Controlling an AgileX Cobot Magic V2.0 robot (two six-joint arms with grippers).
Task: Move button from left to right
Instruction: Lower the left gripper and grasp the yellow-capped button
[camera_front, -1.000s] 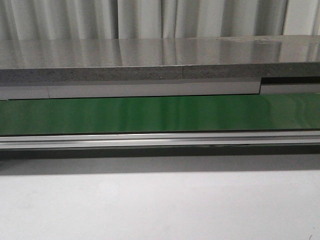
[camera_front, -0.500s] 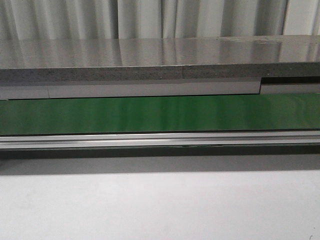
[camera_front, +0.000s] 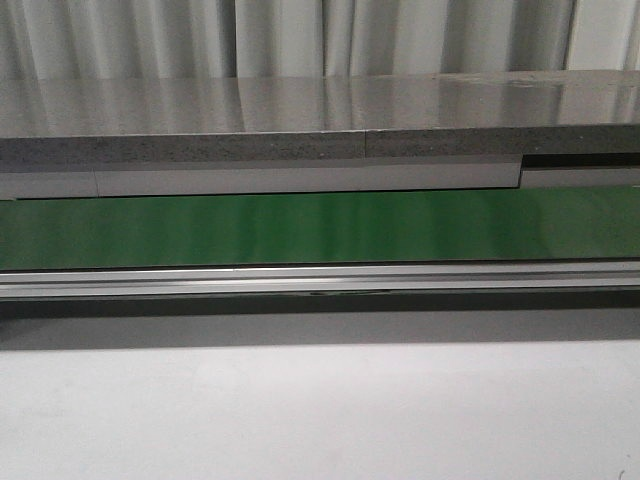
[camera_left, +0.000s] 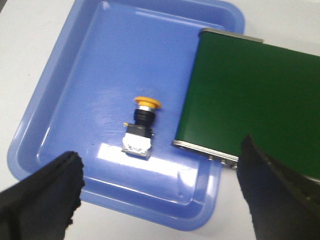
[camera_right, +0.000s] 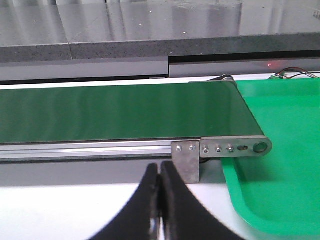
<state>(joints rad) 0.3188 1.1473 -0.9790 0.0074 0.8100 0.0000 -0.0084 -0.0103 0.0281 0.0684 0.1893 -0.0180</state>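
Note:
The button (camera_left: 141, 125), with a yellow-orange cap, black body and pale base, lies on its side in the blue tray (camera_left: 65, 90) in the left wrist view. My left gripper (camera_left: 160, 187) is open, high above the tray's near rim, its black fingers (camera_left: 42, 195) spread wide on either side of the button. My right gripper (camera_right: 160, 172) is shut and empty, above the white table in front of the green conveyor belt's (camera_right: 120, 117) end. Neither gripper nor the button shows in the front view.
The conveyor belt (camera_front: 320, 228) runs across the front view with a metal rail (camera_front: 320, 278) and a grey counter (camera_front: 300, 120) behind. The belt's end (camera_left: 250, 95) overlaps the blue tray's edge. A green tray (camera_right: 280, 150) sits under the belt's other end.

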